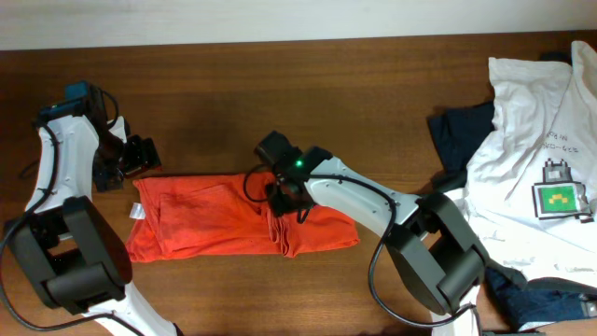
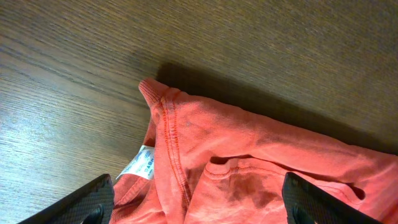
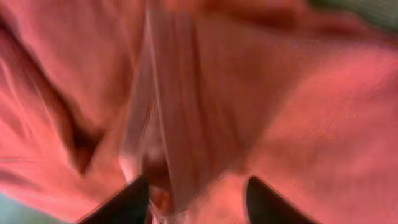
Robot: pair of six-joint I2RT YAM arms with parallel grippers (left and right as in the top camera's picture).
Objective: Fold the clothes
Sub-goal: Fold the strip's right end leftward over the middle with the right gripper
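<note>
The orange-red T-shirt (image 1: 215,219) lies in a long folded strip across the middle of the table, with a bunched fold near its middle. In the left wrist view its collar corner (image 2: 186,124) and white label show. My left gripper (image 1: 140,157) is open above that upper left corner, its fingers (image 2: 196,199) spread wide over the cloth. My right gripper (image 1: 283,191) is down on the shirt's middle. In the blurred right wrist view its fingers (image 3: 194,186) stand apart with a raised ridge of the orange cloth (image 3: 298,99) between them.
A white T-shirt (image 1: 522,121) with a green square graphic (image 1: 552,199) lies at the right edge over dark navy garments (image 1: 462,131). More navy cloth (image 1: 532,299) is at the bottom right. Bare wooden table (image 1: 280,84) stretches behind the orange shirt.
</note>
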